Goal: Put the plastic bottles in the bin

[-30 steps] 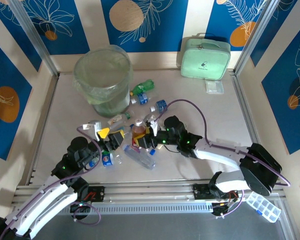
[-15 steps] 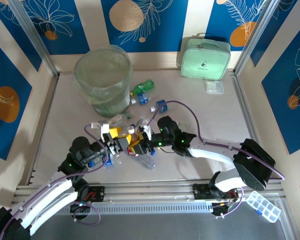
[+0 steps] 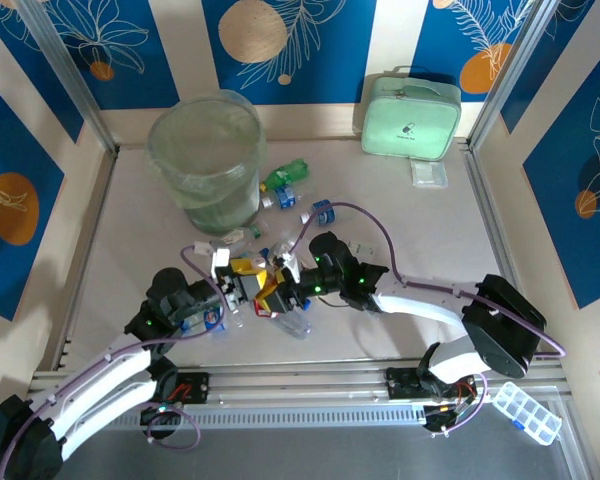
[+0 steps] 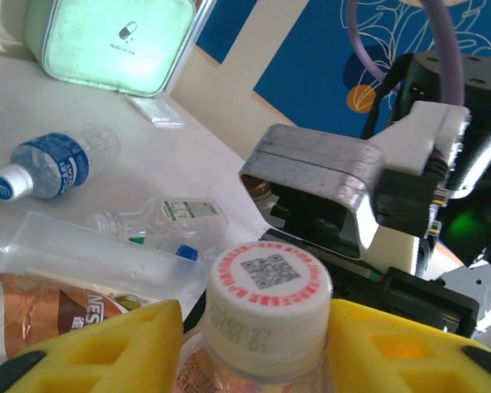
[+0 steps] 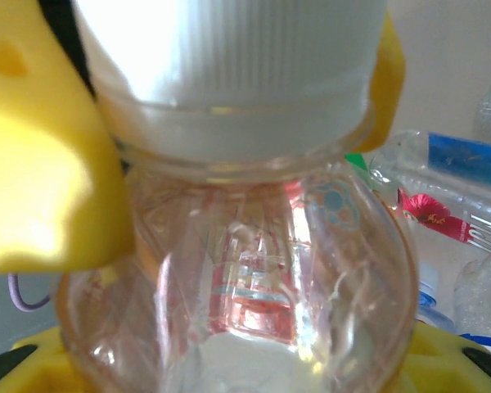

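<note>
The white-capped bottle sat mid-table, well apart from the bin, its body pinched in the right gripper and its neck between the still part-open pads of the left gripper, so the right had best let go only once a neck hold looked secure

White arms, black joints, purple cables, yellow fingers
</note>
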